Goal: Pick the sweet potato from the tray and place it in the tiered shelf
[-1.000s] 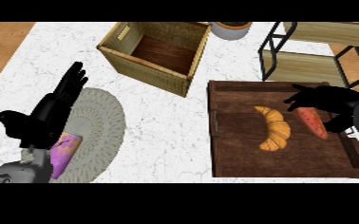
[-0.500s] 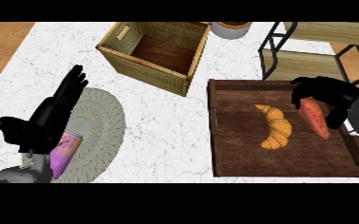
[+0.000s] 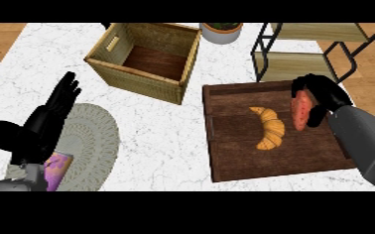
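Observation:
The reddish-orange sweet potato (image 3: 300,111) is in my right hand (image 3: 321,95), whose fingers curl round it above the right side of the dark wooden tray (image 3: 234,153). The hand hides part of the potato. The tiered shelf (image 3: 304,49), black-framed with light wooden boards, stands just beyond the tray at the upper right. My left hand (image 3: 44,124) rests open at the lower left, fingers up, over a grey round mat (image 3: 92,144).
A croissant (image 3: 270,127) lies in the middle of the tray. An open woven basket (image 3: 147,59) stands left of the tray. A potted plant (image 3: 222,30) sits at the counter's far edge. A purple object (image 3: 57,167) lies on the mat.
My right hand has closed round the sweet potato and lifted it slightly, turning it more upright and shifting toward the shelf. The left hand has barely moved.

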Controlling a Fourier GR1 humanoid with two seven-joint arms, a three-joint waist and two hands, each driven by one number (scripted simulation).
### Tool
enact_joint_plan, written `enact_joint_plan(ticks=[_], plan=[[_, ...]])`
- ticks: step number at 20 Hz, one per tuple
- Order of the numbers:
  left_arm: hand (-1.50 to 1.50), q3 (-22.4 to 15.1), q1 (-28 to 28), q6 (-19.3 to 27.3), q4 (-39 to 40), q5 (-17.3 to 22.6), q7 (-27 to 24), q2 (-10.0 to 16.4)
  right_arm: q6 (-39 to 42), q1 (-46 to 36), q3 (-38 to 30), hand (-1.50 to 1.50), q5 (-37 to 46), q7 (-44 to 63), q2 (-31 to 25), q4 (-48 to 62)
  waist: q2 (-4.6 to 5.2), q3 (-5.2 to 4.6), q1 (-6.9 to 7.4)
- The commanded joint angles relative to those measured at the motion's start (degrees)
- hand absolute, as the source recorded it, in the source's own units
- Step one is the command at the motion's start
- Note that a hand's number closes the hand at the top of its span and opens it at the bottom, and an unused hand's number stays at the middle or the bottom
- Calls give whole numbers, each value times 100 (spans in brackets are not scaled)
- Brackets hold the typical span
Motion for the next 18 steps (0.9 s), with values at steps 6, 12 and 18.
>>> enact_joint_plan(ticks=[6, 12, 18], plan=[[0, 53, 240, 118, -13, -55, 50, -20, -1916, -623, -759, 150, -598, 2163, 1262, -859, -65, 129, -117], [0, 137, 271, 76, 49, -25, -86, -6, -2688, -1283, -448, 150, -120, 3717, 1683, -1560, -9, 134, -147], [0, 293, 91, -76, -74, 204, 134, 113, -2507, -1757, -188, 150, 312, 5384, 1592, -2470, 45, 162, -161]])
